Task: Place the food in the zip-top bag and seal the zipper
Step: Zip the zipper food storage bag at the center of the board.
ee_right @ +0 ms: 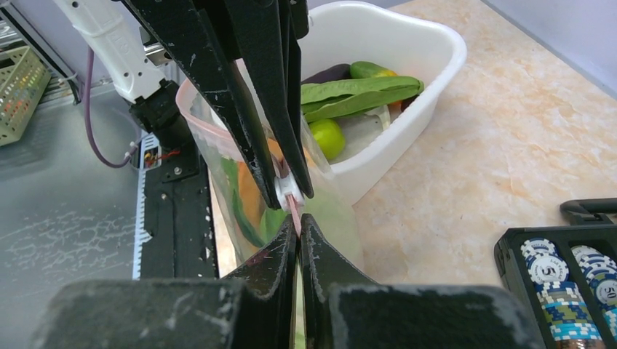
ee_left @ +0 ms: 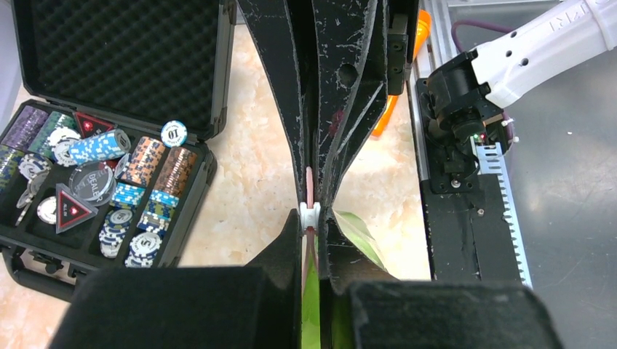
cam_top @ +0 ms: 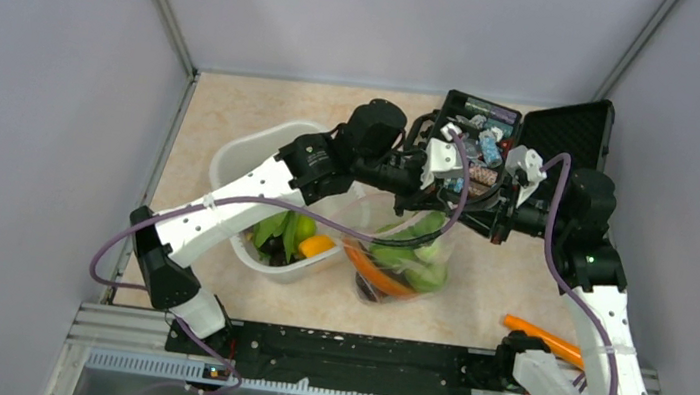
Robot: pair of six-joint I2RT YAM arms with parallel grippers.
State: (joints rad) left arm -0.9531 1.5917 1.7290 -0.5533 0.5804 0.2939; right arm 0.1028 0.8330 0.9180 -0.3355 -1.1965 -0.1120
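Since the left gripper (ee_left: 311, 227) and right gripper (ee_right: 297, 227) are both clamped on the zipper (ee_left: 309, 185) by its slider (ee_right: 287, 190), with the filled bag (cam_top: 406, 255) hanging above the tabletop (cam_top: 235, 113) beside the tub (cam_top: 251, 150), one should anchor while the other draws straight along the taut strip.

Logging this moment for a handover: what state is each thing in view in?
zip-top bag: held up, food inside.
zipper: pinched by both grippers; seal unclear.
left gripper: shut on zipper.
right gripper: shut on zipper.
white tub: open, holds vegetables.
black case: lid open.
orange carrot: lying outside the bag.
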